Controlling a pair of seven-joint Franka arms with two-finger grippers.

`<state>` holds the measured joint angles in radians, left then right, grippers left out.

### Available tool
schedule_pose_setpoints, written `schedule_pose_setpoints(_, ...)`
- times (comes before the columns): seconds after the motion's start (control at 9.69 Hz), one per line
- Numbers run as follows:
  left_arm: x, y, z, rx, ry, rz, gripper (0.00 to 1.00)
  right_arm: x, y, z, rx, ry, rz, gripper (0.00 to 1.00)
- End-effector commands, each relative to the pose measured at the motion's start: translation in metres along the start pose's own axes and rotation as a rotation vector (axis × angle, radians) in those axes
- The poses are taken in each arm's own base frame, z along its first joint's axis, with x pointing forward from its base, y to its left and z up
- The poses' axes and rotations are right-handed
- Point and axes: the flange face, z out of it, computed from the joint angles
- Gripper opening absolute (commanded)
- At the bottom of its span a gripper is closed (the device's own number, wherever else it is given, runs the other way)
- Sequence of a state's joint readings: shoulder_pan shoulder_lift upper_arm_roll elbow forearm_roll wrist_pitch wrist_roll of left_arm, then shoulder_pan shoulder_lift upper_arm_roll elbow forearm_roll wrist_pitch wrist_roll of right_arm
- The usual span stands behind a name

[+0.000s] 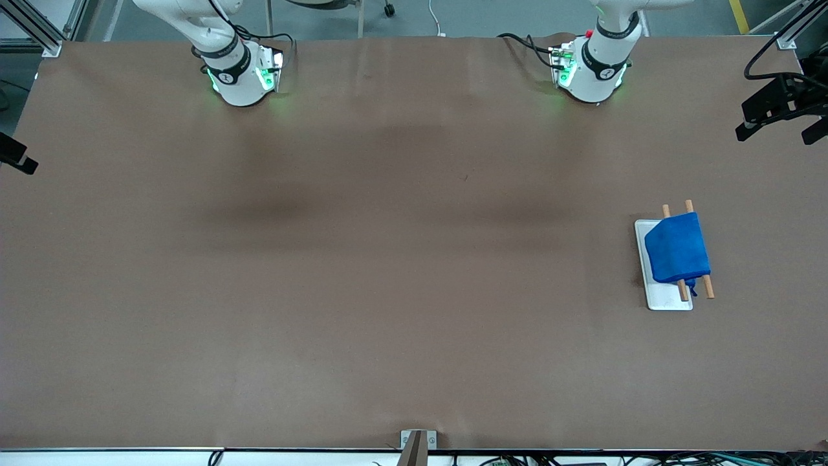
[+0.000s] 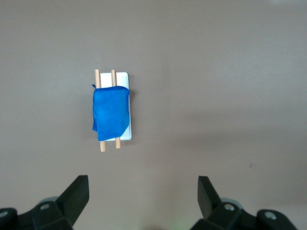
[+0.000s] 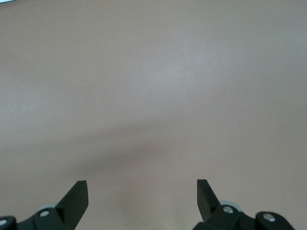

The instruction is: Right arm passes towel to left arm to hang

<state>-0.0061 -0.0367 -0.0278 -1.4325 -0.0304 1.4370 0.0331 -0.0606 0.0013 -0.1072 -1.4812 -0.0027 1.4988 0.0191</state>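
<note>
We see the right gripper (image 3: pixel 142 199) spread wide and empty above bare brown table (image 1: pixel 362 272). Toward the left arm's end, the towel (image 1: pixel 677 249) drapes over two wooden rods (image 1: pixel 708 286) on a white tray (image 1: pixel 666 301). The left gripper (image 2: pixel 143 196), likewise wide open and holding nothing, hangs high over the table with the towel in its view.

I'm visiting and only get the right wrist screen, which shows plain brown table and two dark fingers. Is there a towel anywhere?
Observer: Yes, a blue towel lies draped over two wooden rods, toward the left arm's end of the table.
Operator: What are the rods on?
Observer: A white tray lies under them; part of it shows beside the towel.
Operator: Is the other gripper holding anything?
Observer: No. The left gripper is open and empty, up over bare table with the towel in its camera's sight.
Operator: And mine?
Observer: The right gripper is open too, over bare table.
</note>
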Motion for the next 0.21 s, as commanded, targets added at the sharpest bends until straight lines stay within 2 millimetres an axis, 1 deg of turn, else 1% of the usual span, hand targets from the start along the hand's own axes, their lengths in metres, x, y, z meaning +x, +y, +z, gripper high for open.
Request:
schedule_pose_setpoints(0.0,0.0026,-0.0017,0.0205,0.001,-0.027,-0.015,1.0,-0.002,0.0007,0.0002,-0.006,0.001,-0.002,1.0)
schedule_pose_setpoints(0.1,0.0039,-0.002,0.0207,0.002,-0.021,-0.015,1.0,-0.0021,0.0024,0.0004,-0.006,-0.001,0.001,1.0)
